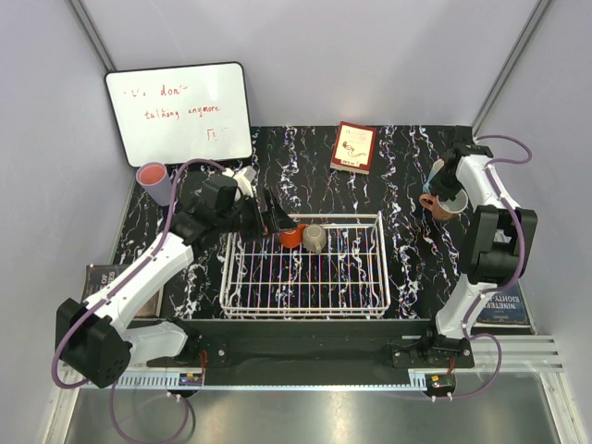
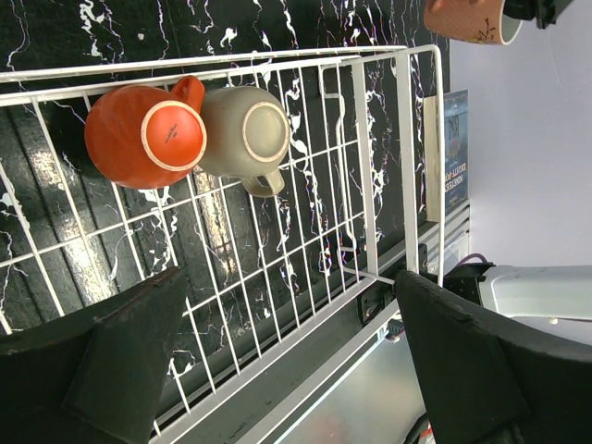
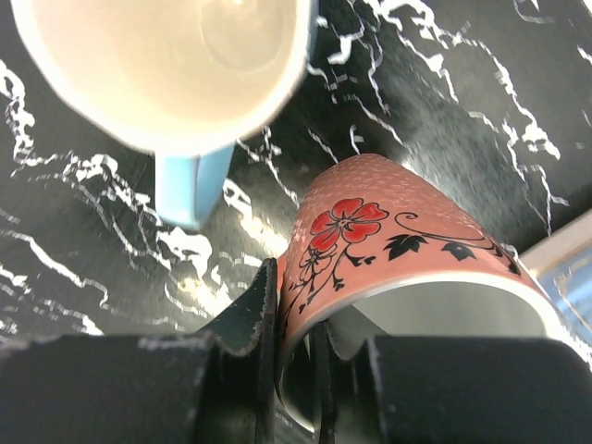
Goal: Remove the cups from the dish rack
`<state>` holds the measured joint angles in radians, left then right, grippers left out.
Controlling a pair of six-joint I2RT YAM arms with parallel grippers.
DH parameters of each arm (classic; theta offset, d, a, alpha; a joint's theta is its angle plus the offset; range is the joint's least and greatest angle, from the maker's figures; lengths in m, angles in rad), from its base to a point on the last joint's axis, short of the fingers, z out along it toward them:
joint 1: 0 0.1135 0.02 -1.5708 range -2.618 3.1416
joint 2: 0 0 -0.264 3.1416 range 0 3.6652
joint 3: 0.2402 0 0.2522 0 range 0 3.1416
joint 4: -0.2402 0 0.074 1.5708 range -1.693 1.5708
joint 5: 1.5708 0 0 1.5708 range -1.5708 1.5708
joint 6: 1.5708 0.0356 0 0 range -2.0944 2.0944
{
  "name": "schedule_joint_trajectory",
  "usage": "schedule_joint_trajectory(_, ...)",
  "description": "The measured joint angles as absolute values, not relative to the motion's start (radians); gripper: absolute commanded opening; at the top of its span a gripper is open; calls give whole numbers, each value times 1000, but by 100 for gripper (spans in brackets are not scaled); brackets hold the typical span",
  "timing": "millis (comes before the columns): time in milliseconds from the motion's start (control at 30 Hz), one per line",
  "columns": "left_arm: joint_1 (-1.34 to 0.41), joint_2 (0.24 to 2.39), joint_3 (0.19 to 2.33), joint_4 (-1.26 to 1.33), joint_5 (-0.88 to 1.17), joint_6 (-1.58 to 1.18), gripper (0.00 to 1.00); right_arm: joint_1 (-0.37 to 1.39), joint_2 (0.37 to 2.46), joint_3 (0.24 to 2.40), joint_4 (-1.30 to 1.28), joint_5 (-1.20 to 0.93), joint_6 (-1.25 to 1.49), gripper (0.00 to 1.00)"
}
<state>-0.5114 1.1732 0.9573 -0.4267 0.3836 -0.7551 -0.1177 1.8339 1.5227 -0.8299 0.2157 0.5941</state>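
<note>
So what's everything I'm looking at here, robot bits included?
dish rack: one, white wire, mid-table
orange-red mug: one, rack's far side
grey-olive mug: one, touching the orange-red one
salmon-pink mug: one, flowered, held right of the rack
light blue mug: one, beside the salmon-pink one
tumbler: pink over lavender, possibly two stacked, far left
whiteboard: one, red writing, back left
red book: one, back
blue book: one, near right
dark book: one, near left
table: black marbled
left pincer: open, at the rack
right pincer: shut on the salmon-pink mug's rim
</note>
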Motion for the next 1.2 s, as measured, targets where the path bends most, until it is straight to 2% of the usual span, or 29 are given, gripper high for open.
schedule_joint_trajectory(633, -511, 1209, 957, -428, 364, -757, 99, -127, 1959, 1549, -805, 208, 572, 2)
schedule_joint_trajectory(700, -511, 1213, 957, -428, 364, -757, 99, -128, 1959, 1549, -805, 206, 572, 12)
schedule_joint_trajectory(767, -511, 1214, 957, -428, 364, -757, 99, -130, 1959, 1549, -805, 200, 570, 29)
schedule_joint_trajectory(800, -511, 1214, 957, -427, 364, -757, 99, -131, 1959, 1549, -804, 196, 570, 33)
schedule_joint_trajectory(1033, -511, 1214, 957, -427, 364, -756, 99, -132, 1941, 1549, -781, 162, 576, 54)
schedule_joint_trajectory(1200, -511, 1215, 957, -428, 364, -756, 99, -132, 1852, 1551, -777, 124, 596, 68)
